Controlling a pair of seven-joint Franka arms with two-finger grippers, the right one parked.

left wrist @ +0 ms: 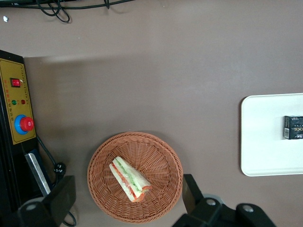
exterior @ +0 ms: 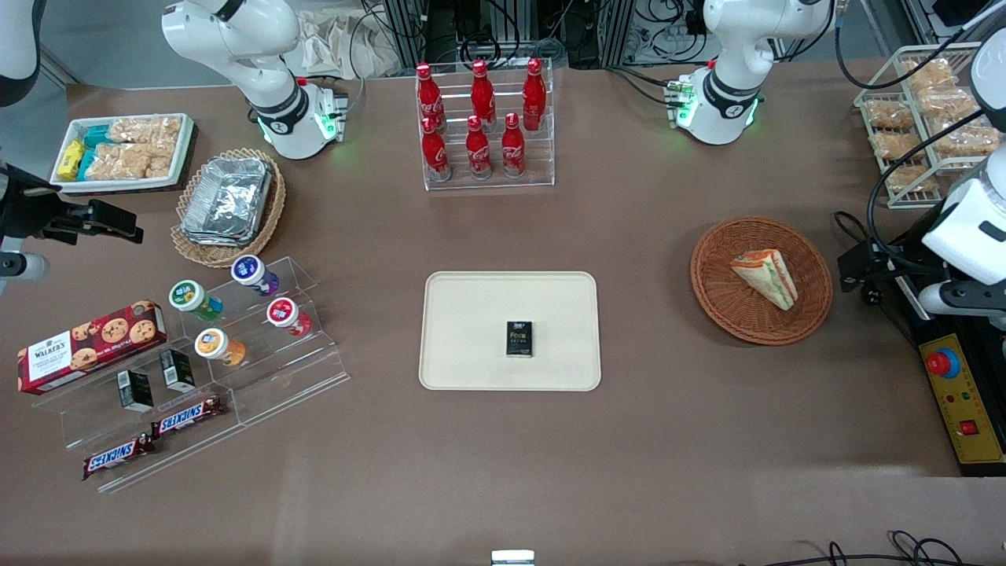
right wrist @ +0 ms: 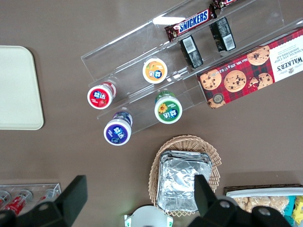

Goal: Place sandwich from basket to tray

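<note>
Wrist view: gripper (left wrist: pixel 128 201) above basket (left wrist: pixel 135 176), fingers (left wrist: pixel 191 189) apart.

The front view looks steeply down over the whole worktop (exterior: pixel 629 472) from high up. The left wrist view faces straight down, closer, sharing the basket (left wrist: pixel 135 176), sandwich (left wrist: pixel 130 179) and tray (left wrist: pixel 265 137) with it. The hand (left wrist: pixel 128 198) frames the basket.

SNICKERS bars (exterior: pixel 187 416); WALKER'S box (exterior: pixel 90 344)

claw (left wrist: pixel 128 201) spread, clear above sandwich (left wrist: pixel 129 179)
</note>
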